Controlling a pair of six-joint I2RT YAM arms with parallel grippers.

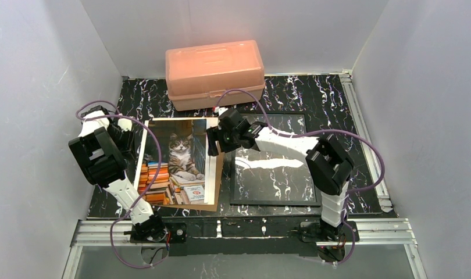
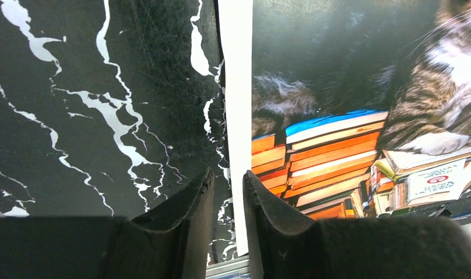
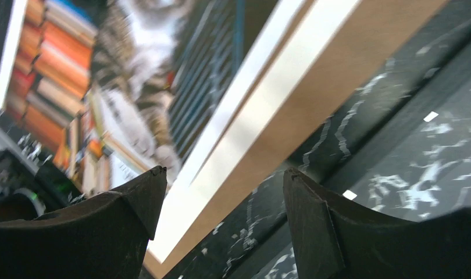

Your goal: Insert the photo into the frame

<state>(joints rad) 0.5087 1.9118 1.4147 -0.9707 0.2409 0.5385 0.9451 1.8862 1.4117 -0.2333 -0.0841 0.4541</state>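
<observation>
The photo (image 1: pixel 175 160), a cat on orange-red books, lies face up on a white sheet (image 1: pixel 211 168) and a brown backing board (image 1: pixel 217 186), left of the frame (image 1: pixel 274 200). The frame is black and flat, and the marble shows through its pane. My right gripper (image 1: pixel 211 144) is open over the stack's right edge. In the right wrist view its jaws (image 3: pixel 224 171) straddle the white sheet (image 3: pixel 262 104) and board (image 3: pixel 314 99), with the photo (image 3: pixel 134 70) left and the frame's bar (image 3: pixel 390 116) right. My left gripper (image 1: pixel 131 139) hovers at the photo's left edge (image 2: pixel 338 116), its jaws (image 2: pixel 228 180) narrowly apart and empty.
A peach plastic box (image 1: pixel 216 64) stands closed at the back, behind the photo and frame. White walls enclose the black marble table (image 1: pixel 338 99) on three sides. An aluminium rail (image 1: pixel 250 229) runs along the near edge.
</observation>
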